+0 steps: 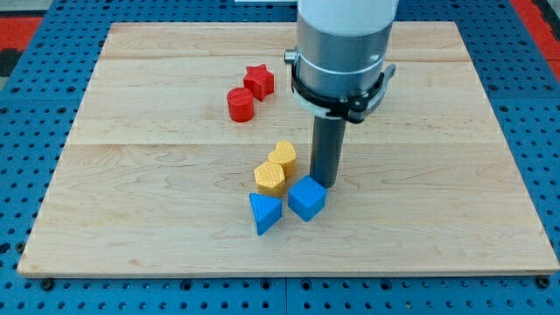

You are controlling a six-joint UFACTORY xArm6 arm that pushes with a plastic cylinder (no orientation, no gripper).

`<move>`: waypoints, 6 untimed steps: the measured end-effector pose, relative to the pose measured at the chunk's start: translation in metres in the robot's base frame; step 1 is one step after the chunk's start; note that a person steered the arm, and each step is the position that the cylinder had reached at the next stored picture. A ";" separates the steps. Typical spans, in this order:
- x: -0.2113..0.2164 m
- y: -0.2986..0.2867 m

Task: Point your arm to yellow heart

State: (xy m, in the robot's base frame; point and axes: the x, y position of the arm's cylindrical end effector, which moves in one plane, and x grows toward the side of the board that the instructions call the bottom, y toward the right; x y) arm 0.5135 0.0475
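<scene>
Yellow heart-shaped block (283,156) sits near the middle of the pale wooden board (131,210), a little toward the view's bottom from centre, and it touches a yellow hexagonal block (270,178) that lies just below and to the view's left of it. My tip (326,183), the lower end of the dark rod hanging from the grey and white arm (343,52), stands just to the view's right of the yellow heart, close beside it with a narrow strip of bare wood between them, so whether it touches cannot be told for sure. There are no fingers on this arm, only the plain rod, so nothing is spread or pinched. Directly below my tip, touching or nearly touching it, lies a blue cube-like block (307,199), and to the view's left of that rests a blue triangular block (264,213), just beneath the yellow hexagon. Well apart, toward the view's top left, a red star-shaped block (259,80) and a red cylindrical block (241,105) sit side by side. A blue pegboard surface (35,157) surrounds the board.
</scene>
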 end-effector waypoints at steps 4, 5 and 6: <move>-0.081 0.006; -0.081 -0.037; -0.081 -0.062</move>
